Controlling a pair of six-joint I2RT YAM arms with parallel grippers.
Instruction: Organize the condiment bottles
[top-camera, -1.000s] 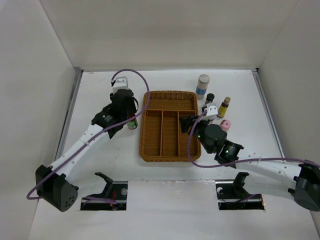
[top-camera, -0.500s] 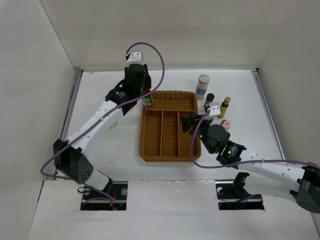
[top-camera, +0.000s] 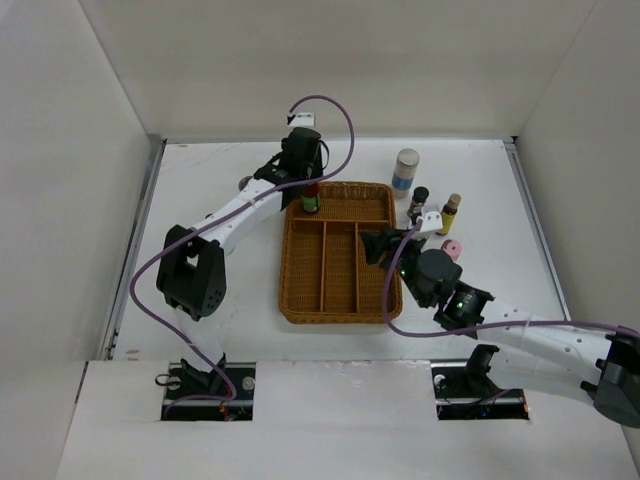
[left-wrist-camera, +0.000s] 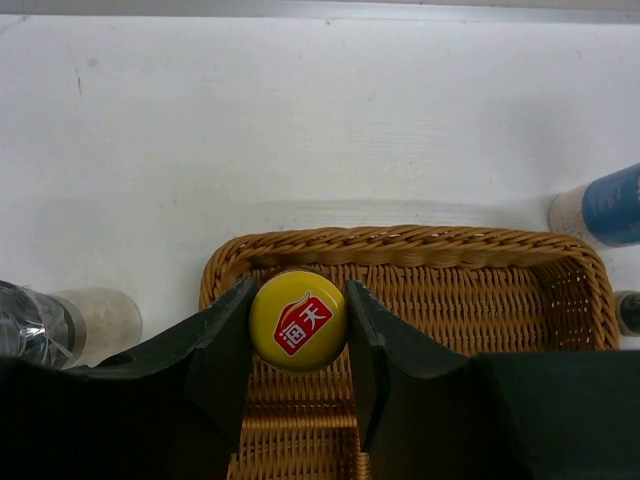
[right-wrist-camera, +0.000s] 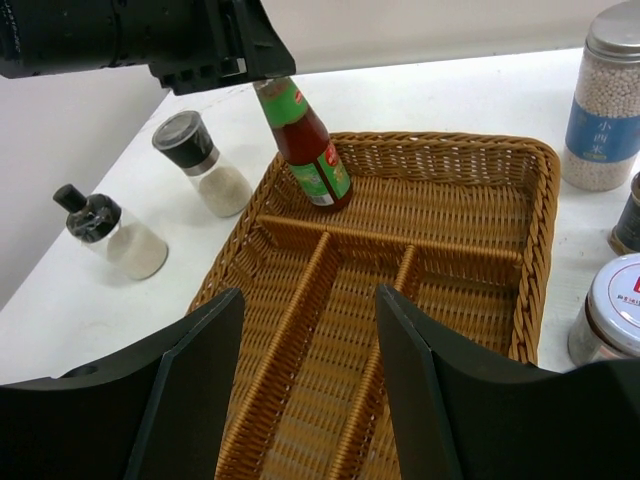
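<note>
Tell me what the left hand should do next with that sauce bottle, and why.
Probably ease it down the last bit, then open. The left hand grips the bottle by its yellow cap, tilted, its base low inside the far compartment of the wicker tray; whether it touches the floor is unclear.

Reaches far forward with the left arm (top-camera: 240, 210), left gripper (left-wrist-camera: 298, 320) slanting shallowly down and clamped on the yellow cap of a bottle (right-wrist-camera: 315, 160). Holds the right arm (top-camera: 520, 335) raised, right gripper (right-wrist-camera: 305, 305) spread wide, gripping nothing.
</note>
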